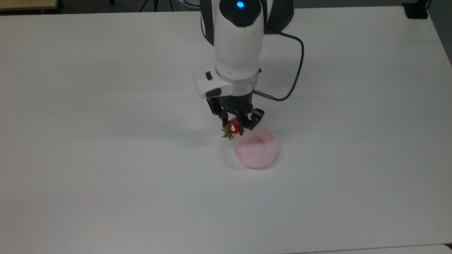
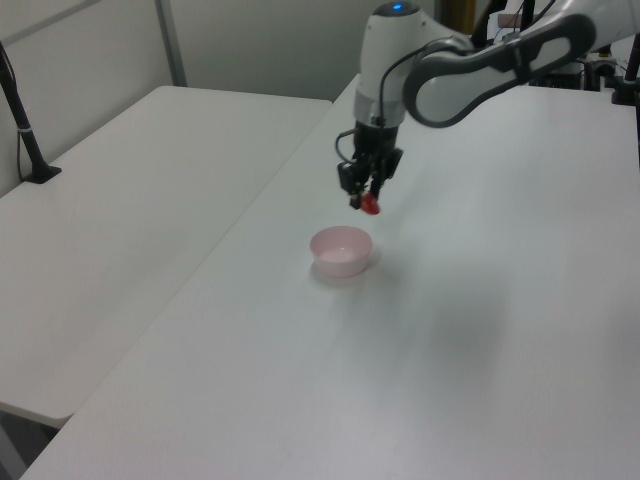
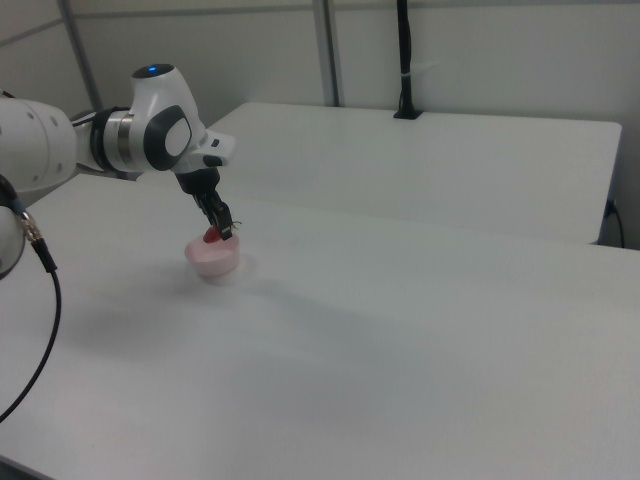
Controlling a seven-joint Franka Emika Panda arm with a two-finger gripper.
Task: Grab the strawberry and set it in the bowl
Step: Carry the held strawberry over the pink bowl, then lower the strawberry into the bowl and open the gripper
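The red strawberry (image 1: pixel 233 126) with its green leafy end hangs in the air, and my gripper (image 1: pixel 236 128) is shut on it. In the top view it sits just over the upper left rim of the pale pink bowl (image 1: pixel 259 152). The left view has the strawberry (image 2: pixel 370 204) and gripper (image 2: pixel 366 200) above and slightly behind the bowl (image 2: pixel 338 254). Seen in the right view, the strawberry (image 3: pixel 212 236) hangs from the gripper (image 3: pixel 220 233) right above the bowl (image 3: pixel 212 262).
The bowl stands on a wide white table (image 1: pixel 106 176). A black cable (image 1: pixel 296 67) loops from the wrist in the top view. A second white table (image 2: pixel 110 250) adjoins on the left view's left, with a black post (image 2: pixel 25 130) on it.
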